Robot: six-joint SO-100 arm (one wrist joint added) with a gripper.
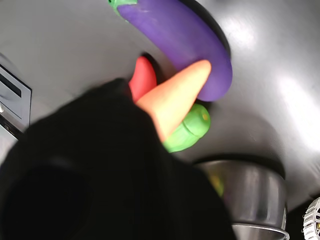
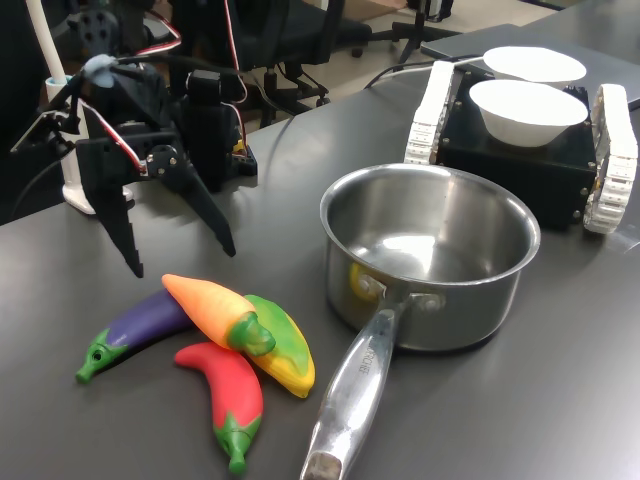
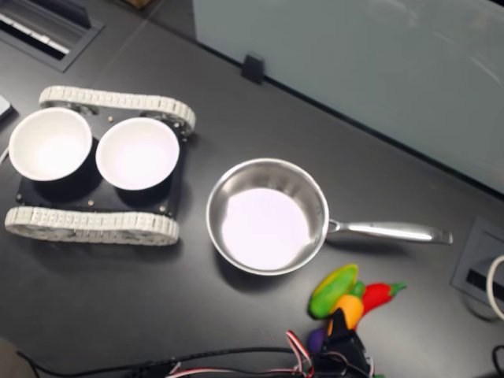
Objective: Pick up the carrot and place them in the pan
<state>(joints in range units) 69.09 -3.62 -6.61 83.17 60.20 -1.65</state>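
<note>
Nearest in the first exterior view, at the front edge of the dark grey table [image 2: 520,400], we see a cluster of toy vegetables. The carrot [image 2: 208,305] lies on top of the heap, its green stem end resting on the yellow-green corn-like toy [image 2: 280,345]. The purple eggplant [image 2: 135,328] runs under it toward the first exterior view's left, and the red chili [image 2: 228,390] lies in front. All lie on the table, outside the pan.

Just beside the heap, toward the table's middle, stands the pan [image 2: 430,255]. It is upright and holds none of the toys, its long handle [image 2: 350,400] pointing at the front edge.

Behind the vegetables we find the gripper [image 2: 175,255] above the table, its two black fingers spread apart and touching nothing. In the wrist view the carrot [image 1: 175,97] crosses the eggplant [image 1: 180,40].

Farther back, near the far right corner, a black tracked base [image 2: 520,160] carries two white bowls [image 2: 527,110]. A white post [image 2: 60,100] stands at the left edge. Beyond the table we glimpse office chairs [image 2: 300,50] on a pale floor. The second exterior view shows a grey panel [image 3: 354,71] along one table edge.
</note>
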